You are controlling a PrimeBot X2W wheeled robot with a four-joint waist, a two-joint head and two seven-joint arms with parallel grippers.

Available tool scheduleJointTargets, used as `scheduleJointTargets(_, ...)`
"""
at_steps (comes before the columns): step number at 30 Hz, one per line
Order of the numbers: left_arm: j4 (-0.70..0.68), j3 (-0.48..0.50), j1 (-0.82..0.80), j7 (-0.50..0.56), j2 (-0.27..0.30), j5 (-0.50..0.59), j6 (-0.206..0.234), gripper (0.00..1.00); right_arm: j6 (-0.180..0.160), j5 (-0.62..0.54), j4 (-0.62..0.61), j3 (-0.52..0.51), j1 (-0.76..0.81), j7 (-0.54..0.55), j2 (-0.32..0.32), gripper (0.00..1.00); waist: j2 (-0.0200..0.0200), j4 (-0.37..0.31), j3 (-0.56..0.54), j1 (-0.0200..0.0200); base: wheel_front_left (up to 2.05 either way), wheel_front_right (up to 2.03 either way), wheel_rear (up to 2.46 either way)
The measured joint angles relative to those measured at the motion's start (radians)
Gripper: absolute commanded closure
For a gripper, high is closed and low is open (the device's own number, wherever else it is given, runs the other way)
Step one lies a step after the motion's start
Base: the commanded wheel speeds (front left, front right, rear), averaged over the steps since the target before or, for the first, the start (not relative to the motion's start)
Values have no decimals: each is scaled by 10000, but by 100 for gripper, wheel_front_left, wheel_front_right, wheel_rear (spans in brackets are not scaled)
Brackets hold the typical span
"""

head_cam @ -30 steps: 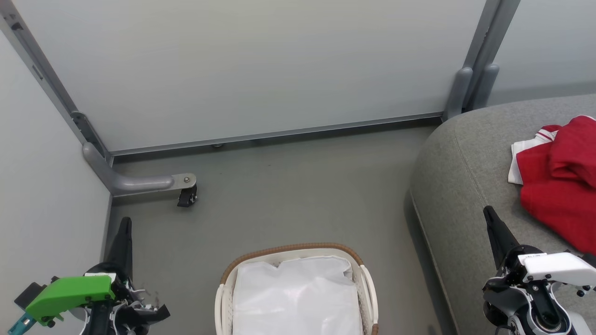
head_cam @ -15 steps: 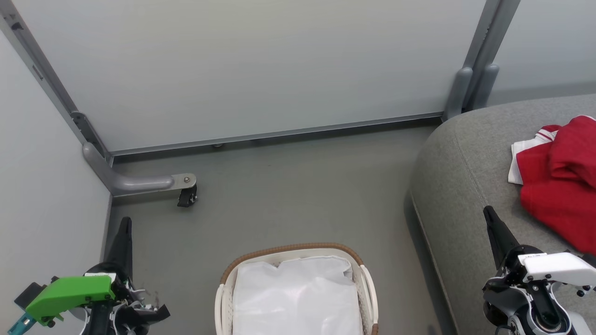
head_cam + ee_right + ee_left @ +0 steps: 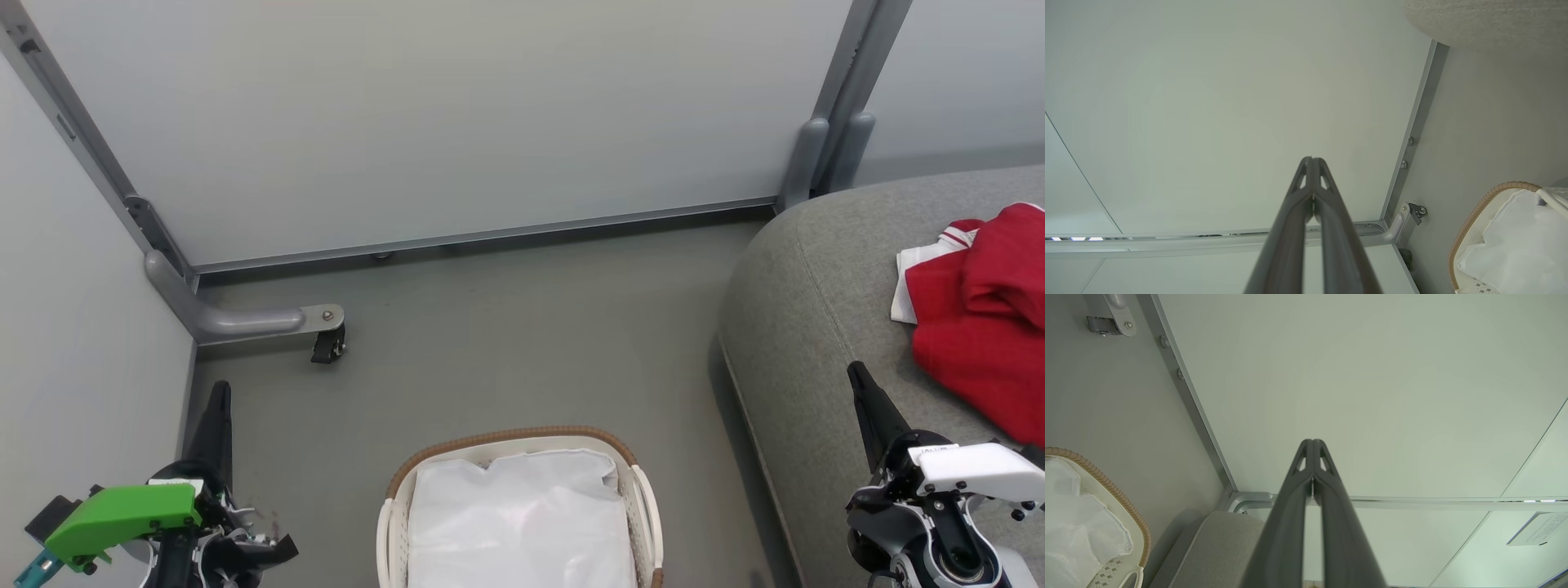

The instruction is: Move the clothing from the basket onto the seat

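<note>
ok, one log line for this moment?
clothing: lying on seat | basket: liner inside, no clothing | left gripper: shut, empty | right gripper: shut, empty | task: looks done

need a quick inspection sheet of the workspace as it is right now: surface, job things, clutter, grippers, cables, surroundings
surface: grey floor; the basket stands on it.
job's things: red clothing lies bunched on the grey seat; basket has a white liner in it, no clothing seen inside.
clutter: nothing seen.
grippers: left gripper shut, holding nothing; right gripper shut, holding nothing, apart from the clothing.
cables: nothing seen.
surroundings: pale partition panels on a grey metal frame, one foot ending in a caster wheel.
</note>
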Motion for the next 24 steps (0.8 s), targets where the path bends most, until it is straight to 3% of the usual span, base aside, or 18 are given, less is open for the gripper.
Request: scheduleJointTargets(24,-2,0,0,0,0,0,0,100,0,0,0,0,0,0,0,100,0,0,0,0,0,0,0)
